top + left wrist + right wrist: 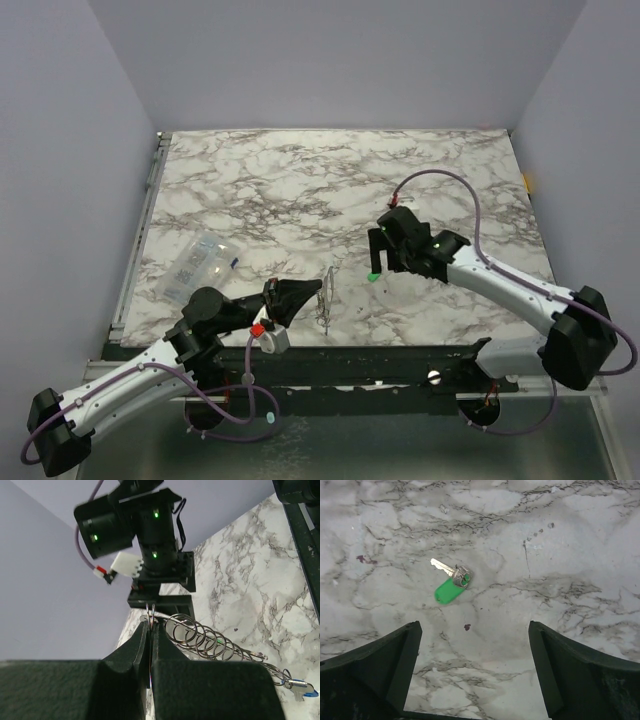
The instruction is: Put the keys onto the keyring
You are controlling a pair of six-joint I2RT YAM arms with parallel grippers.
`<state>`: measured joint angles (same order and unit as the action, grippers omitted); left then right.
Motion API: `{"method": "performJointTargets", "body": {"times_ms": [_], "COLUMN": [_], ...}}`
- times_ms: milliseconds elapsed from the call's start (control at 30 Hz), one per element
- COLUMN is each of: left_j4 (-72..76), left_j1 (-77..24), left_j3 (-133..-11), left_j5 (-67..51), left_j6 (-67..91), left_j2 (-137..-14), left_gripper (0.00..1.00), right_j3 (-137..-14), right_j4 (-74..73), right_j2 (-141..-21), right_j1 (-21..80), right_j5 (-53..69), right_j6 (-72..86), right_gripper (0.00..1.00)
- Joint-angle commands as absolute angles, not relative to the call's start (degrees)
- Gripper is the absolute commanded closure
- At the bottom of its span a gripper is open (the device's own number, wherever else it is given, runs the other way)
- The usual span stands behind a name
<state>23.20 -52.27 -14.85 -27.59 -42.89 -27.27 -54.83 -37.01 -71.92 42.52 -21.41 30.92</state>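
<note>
My left gripper (312,291) (151,629) is shut on the thin edge of the silvery keyring (326,288) (149,616), holding it upright near the table's front edge. A chain of linked metal rings (210,642) trails from the keyring, with the blue key (306,690) at its far end. The mint green key (373,276) (451,586) lies flat on the marble table (300,180), metal blade pointing up-left in the right wrist view. My right gripper (384,256) (475,672) hovers just over it, open wide with nothing between its fingers (395,667).
A clear plastic bag (201,262) with blue marks lies at the left of the table. Purple walls enclose the table on three sides. A dark rail (380,362) runs along the near edge between the arm bases.
</note>
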Motion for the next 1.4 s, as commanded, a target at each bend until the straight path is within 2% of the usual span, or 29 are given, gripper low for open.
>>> {"method": "performJointTargets", "body": {"times_ms": [0, 100, 200, 533, 667, 800, 1067, 1200, 1367], "left_j4": [25.44, 25.49, 25.49, 26.98, 30.31, 36.54, 46.42, 50.64, 55.18], "left_j1": [-52.62, -52.58, -52.59, -52.69, -52.60, -52.53, -52.36, -52.33, -52.34], "left_j3": [-14.24, -14.19, -14.08, -14.37, -14.15, -13.68, -13.58, -13.79, -13.72], "left_j5": [-27.09, -27.10, -27.02, -26.52, -26.21, -25.06, -27.17, -28.49, -30.05], "left_j6": [-42.54, -42.58, -42.45, -40.65, -36.92, -30.98, -19.81, -13.20, -6.34], "left_j2": [-27.09, -27.22, -27.24, -27.21, -26.53, -25.79, -25.85, -25.96, -25.23], "left_gripper": [1.00, 1.00, 1.00, 1.00, 1.00, 1.00, 1.00, 1.00, 1.00], "right_j3": [-54.12, -51.08, -49.59, -51.23, -49.10, -46.07, -37.89, -38.79, -43.81], "right_j4": [-27.80, -20.74, -16.32, -14.28, -12.01, -7.44, 10.59, 14.46, 12.69], "right_j2": [-78.15, -80.76, -83.54, -89.57, -82.61, -70.82, -50.39, -46.48, -46.61], "right_j1": [40.16, 36.99, 34.63, 34.27, 34.28, 34.28, 34.36, 34.37, 34.41], "right_j5": [-17.64, -13.95, -8.08, -1.59, -0.43, 6.08, 28.67, 41.80, 49.55], "right_j6": [18.71, 15.24, 13.47, 13.30, 13.51, 12.20, 8.08, 6.45, 6.13], "right_gripper": [0.05, 0.16, 0.22, 0.36, 0.35, 0.32, 0.28, 0.27, 0.27]}}
